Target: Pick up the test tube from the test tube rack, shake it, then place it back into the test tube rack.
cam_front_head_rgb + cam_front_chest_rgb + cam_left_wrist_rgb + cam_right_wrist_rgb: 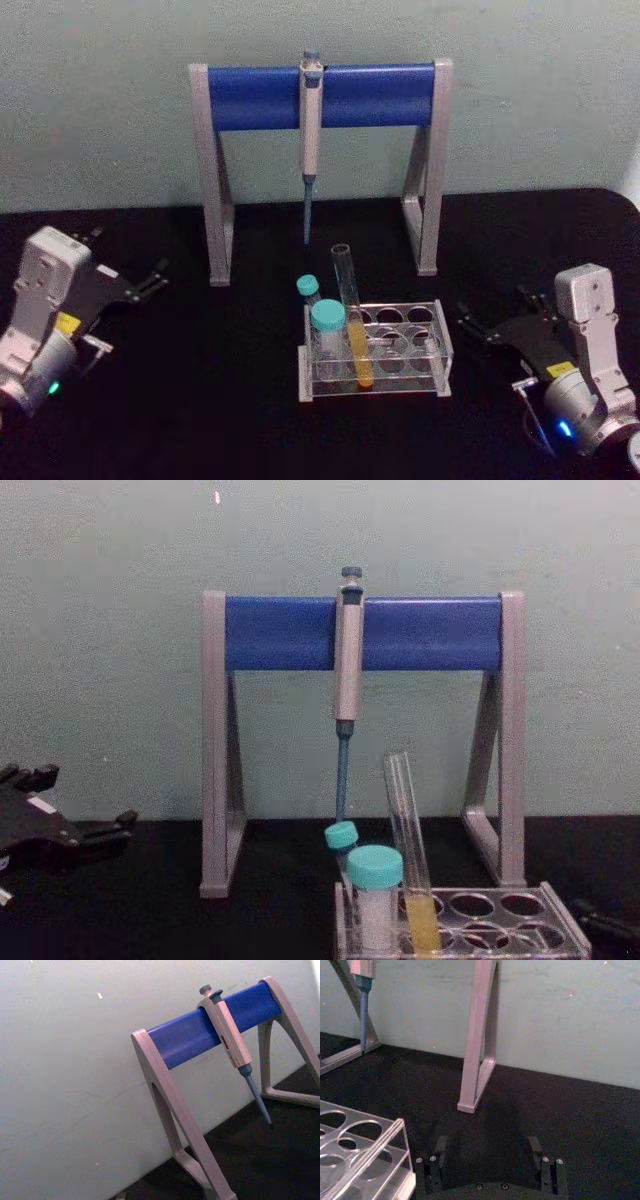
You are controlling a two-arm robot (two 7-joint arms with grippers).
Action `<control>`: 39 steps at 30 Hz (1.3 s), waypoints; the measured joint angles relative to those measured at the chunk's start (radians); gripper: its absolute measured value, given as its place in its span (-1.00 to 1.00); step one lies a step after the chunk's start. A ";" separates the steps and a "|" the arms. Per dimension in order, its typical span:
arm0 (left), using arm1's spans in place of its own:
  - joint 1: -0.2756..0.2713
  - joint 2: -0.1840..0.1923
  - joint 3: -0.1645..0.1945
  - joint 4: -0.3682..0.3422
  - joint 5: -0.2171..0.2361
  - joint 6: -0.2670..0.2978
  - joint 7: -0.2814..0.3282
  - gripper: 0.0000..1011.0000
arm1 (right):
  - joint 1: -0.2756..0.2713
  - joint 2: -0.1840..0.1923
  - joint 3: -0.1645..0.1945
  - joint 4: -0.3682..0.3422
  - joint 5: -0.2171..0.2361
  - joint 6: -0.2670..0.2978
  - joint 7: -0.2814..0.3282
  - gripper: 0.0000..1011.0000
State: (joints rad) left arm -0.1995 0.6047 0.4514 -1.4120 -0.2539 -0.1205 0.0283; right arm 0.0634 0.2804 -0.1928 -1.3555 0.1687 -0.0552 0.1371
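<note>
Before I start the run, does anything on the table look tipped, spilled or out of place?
Only one small thing: the test tube leans in the test tube rack rather than standing straight. Its yellow-orange liquid sits at the bottom, with no spill visible. The pipette hangs on its stand.

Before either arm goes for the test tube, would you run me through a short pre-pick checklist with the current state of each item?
1. Test tube seated in the test tube rack, leaning a little, yellow-orange liquid in its lower part: ok.
2. Top of the tube clear above the teal-capped vials beside it: ok.
3. Right gripper open, empty, on the table to the right of the rack: ok.
4. Left gripper empty, far left of the rack: ok; finger state: open.
5. Pipette hanging on the stand behind the rack, clear of a straight lift: ok.
</note>
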 joint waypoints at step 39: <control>0.000 0.000 0.000 0.000 0.000 0.000 0.000 0.98 | 0.000 -0.002 0.000 0.004 -0.002 -0.001 0.005 0.98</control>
State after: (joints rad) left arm -0.1995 0.6047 0.4514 -1.4120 -0.2539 -0.1205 0.0283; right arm 0.0639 0.2787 -0.1930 -1.3517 0.1666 -0.0559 0.1423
